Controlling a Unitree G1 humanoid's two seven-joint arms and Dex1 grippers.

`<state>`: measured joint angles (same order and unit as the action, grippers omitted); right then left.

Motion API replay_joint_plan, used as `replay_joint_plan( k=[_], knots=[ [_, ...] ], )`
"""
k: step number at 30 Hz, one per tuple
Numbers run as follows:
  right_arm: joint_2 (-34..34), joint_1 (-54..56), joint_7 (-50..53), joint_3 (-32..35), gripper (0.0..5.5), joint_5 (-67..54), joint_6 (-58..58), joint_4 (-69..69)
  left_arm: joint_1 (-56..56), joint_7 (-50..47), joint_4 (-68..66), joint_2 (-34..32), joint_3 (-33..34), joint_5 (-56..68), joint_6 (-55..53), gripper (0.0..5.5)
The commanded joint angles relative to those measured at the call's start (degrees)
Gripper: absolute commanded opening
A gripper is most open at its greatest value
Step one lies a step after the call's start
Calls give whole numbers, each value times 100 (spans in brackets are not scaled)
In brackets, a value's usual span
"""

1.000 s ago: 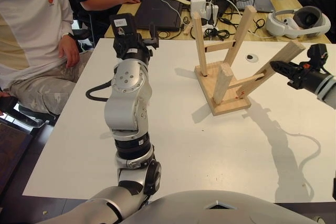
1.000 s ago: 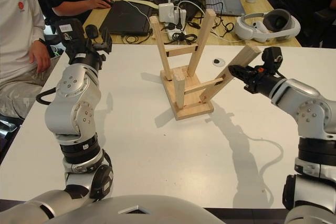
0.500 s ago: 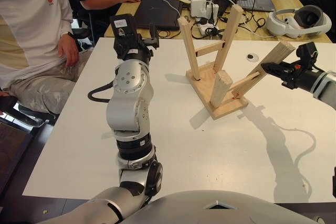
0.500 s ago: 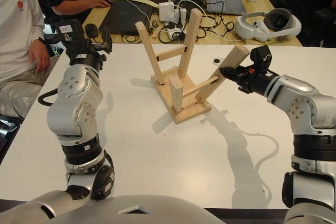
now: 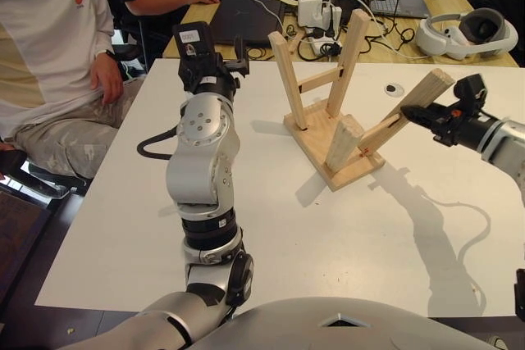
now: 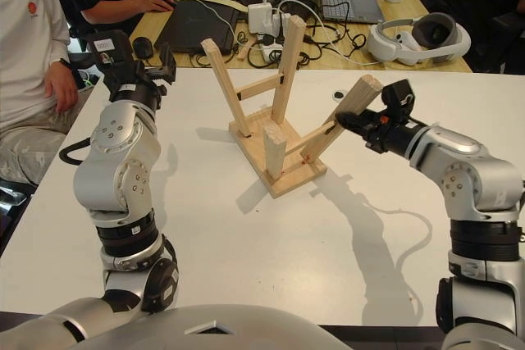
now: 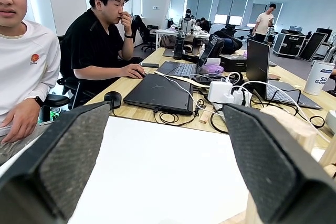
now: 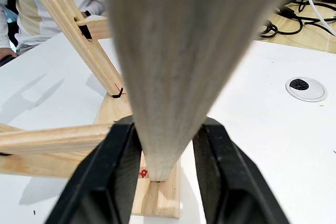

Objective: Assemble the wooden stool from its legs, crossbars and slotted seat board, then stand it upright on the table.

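Wooden stool (image 6: 275,145) sits legs-up, seat board on the white desk (image 6: 246,268).
It looks stiff and fairly light. The right pincer (image 6: 354,123) clamps one leg (image 6: 349,108) near its middle, a loosening hold, while the left pincer (image 7: 168,150) gapes empty.

Close-up stool leg (image 8: 173,51) blurred, its end cut off, left tool (image 7: 167,129) cropped at edge

The right gripper (image 5: 413,112), clamped on one leg (image 5: 428,90), travels toward the robot's left, pushing the stool (image 5: 314,133) ahead of it, which slides and leans that way.
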<state>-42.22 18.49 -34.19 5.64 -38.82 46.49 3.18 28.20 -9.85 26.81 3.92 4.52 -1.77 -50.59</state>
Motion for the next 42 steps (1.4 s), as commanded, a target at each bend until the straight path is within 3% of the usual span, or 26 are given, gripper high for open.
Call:
replay_joint_plan(
  k=[1, 11, 18, 24, 27, 31, 35, 37, 39, 42],
  knots=[
    [291, 102, 199, 77, 219, 88, 204, -129, 80, 7, -33, -51, -15, -24, -27, 392],
    [802, 1629, 1062, 1552, 219, -567, 154, -370, 83, 12, -36, -84, 5, -9, -13, 392],
    [920, 2924, 1298, 1953, 219, -775, -510, -265, 165, 71, -88, -140, -24, 1, -8, 392],
    [796, 1007, 212, 472, 219, -755, 105, 1009, 184, 134, -130, -128, -96, 22, -25, 392],
    [546, 202, -13, -421, 219, -24, 217, 544, 201, 182, -169, -157, -83, 31, -25, 392],
    [531, -13, -315, -1488, 219, 814, 253, -381, 274, 199, -263, -147, -111, 27, 4, 392],
    [1236, 448, -129, -966, 219, 541, -211, -178, 357, 287, -386, -245, -47, 65, 63, 392],
    [1677, 989, 110, -330, 219, -31, -266, 175, 425, 347, -432, -337, 31, 71, 72, 392],
    [2010, 1631, 552, 394, 219, -616, -388, 442, 477, 416, -460, -434, 84, 74, 66, 392],
    [2009, 3299, 1903, 2033, 219, -1284, -1159, -541, 456, 472, -363, -563, 255, 108, -29, 392]
  ],
)
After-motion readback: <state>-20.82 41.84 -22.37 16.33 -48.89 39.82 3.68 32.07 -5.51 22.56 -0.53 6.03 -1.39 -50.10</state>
